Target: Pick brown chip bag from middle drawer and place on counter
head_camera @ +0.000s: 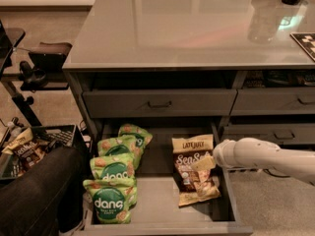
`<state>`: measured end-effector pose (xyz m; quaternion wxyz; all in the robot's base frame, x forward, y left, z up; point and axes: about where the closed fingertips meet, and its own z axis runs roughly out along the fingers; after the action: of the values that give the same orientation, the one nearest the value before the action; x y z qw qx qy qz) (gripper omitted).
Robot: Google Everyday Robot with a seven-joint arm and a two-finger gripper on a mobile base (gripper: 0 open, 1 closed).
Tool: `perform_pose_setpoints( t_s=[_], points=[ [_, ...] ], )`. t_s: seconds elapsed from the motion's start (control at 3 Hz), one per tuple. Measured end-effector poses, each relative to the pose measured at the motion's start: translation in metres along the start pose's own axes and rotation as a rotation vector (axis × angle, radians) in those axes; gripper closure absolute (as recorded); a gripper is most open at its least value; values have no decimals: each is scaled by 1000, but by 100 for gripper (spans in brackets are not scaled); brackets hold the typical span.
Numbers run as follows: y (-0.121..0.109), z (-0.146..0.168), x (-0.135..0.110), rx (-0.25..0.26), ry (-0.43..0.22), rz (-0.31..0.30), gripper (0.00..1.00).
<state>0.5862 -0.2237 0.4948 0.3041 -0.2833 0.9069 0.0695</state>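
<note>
Dim kitchen corner, with the grey counter spreading wide and glossy across the top and nothing from the drawers lying on it yet. Down at far left a black basket of snacks sits on the floor beside some dark cloth. Next comes the open middle drawer, pulled well out under a shut one. Along its left side lies a row of green bags, overlapping one another. To their right, apart from them and close to the right wall, the brown bag lies flat on the drawer floor, label up. The gripper is coming down on the bag's right half, touching or just above it; whether it has closed on the bag I cannot tell. The white arm reaches in low from the right. By my reckoning the reach is still going on, the bag is not lifted, and the grasp, the lift and the setting down on the counter are all left to do.
</note>
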Motion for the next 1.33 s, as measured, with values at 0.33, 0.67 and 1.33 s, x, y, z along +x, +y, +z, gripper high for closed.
perform_pose_setpoints(
  t_s=[0.33, 0.67, 1.33],
  points=[
    [14, 15, 4, -14, 16, -36, 0],
    [28, 21, 1, -54, 14, -82, 0],
    [33, 11, -4, -84, 1, -119, 0]
  ],
)
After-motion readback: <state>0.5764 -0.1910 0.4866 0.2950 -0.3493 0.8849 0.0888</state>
